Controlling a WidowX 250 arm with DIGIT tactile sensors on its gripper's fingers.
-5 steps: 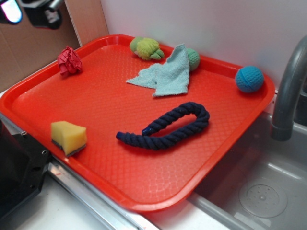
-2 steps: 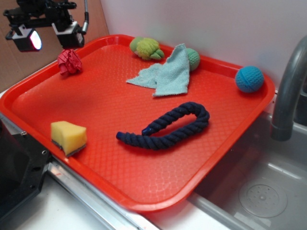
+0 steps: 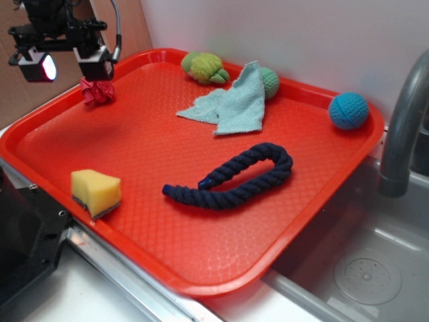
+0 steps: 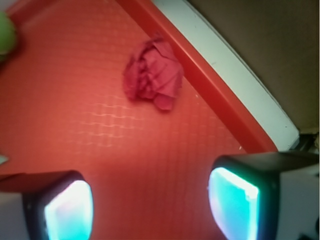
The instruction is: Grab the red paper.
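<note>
The red paper [image 3: 98, 92] [image 4: 153, 75] is a small dark-red wrinkly wad lying on the orange-red tray [image 3: 154, 161] close to its far left rim. My gripper [image 3: 68, 66] [image 4: 150, 205] hangs above and just left of the wad, partly covering its top in the exterior view. Both glowing pads [image 4: 70, 212] stand wide apart with only bare tray floor between them. In the wrist view the wad lies ahead of the fingertips, untouched.
On the tray lie a yellow sponge [image 3: 96, 192], a dark blue rope [image 3: 234, 178], a teal cloth [image 3: 231, 104], a green plush toy [image 3: 204, 67], a green ball [image 3: 270, 81] and a blue ball [image 3: 348, 111]. A sink [image 3: 362, 268] and grey faucet [image 3: 402, 134] are at right.
The gripper has come down from the top left corner and shifted right, now hovering right over the red paper. Nothing on the tray has moved.
</note>
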